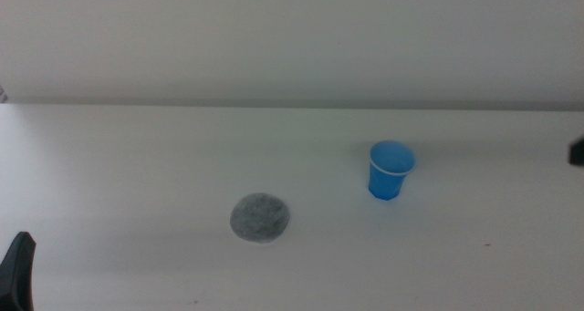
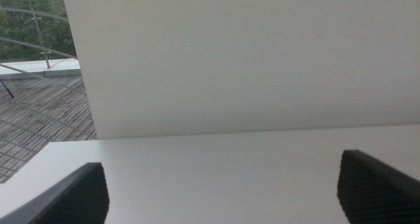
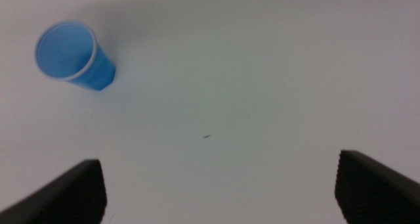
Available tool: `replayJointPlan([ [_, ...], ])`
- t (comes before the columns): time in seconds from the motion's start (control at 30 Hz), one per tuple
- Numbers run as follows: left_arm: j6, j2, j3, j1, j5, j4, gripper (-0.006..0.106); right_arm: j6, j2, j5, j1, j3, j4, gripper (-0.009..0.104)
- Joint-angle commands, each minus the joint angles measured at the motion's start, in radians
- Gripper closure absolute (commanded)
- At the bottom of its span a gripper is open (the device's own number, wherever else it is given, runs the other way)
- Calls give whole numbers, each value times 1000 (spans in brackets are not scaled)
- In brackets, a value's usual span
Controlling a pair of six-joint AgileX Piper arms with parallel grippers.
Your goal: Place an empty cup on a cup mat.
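The blue cup (image 1: pixel 391 171) is standing upright on the plain white counter (image 1: pixel 137 156), apart from the speckled grey cup mat (image 1: pixel 260 217) lying nearer the camera. A pale wall (image 1: pixel 292 37) is rising behind. The right gripper (image 3: pixel 220 191) is hovering over bare counter, fingers spread and holding nothing. The left gripper (image 2: pixel 223 191) is waiting at the counter's edge, fingers likewise apart.

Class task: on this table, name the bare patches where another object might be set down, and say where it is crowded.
Bare table lies left of the cup mat, between the mat and the cup, and behind both toward the wall. Nowhere is crowded. The left gripper waits at the bottom-left corner; the right gripper, open, hangs over bare table near the cup.
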Motion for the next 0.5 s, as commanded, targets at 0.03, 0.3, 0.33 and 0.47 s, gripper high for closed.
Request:
replayJointPlan([
  [0.03, 0, -41, 41, -8, -12, 0, 7, 17, 193, 93, 40, -156, 9, 2],
  [0.3, 0, -41, 41, -8, -12, 0, 7, 68, 570, 117, 171, -429, 9, 14],
  [0.33, 0, -41, 41, -8, -12, 0, 7, 72, 596, 117, 181, -445, 9, 14],
  [0.47, 0, -41, 41, -8, -12, 0, 7, 93, 701, 106, 217, -482, 26, 19],
])
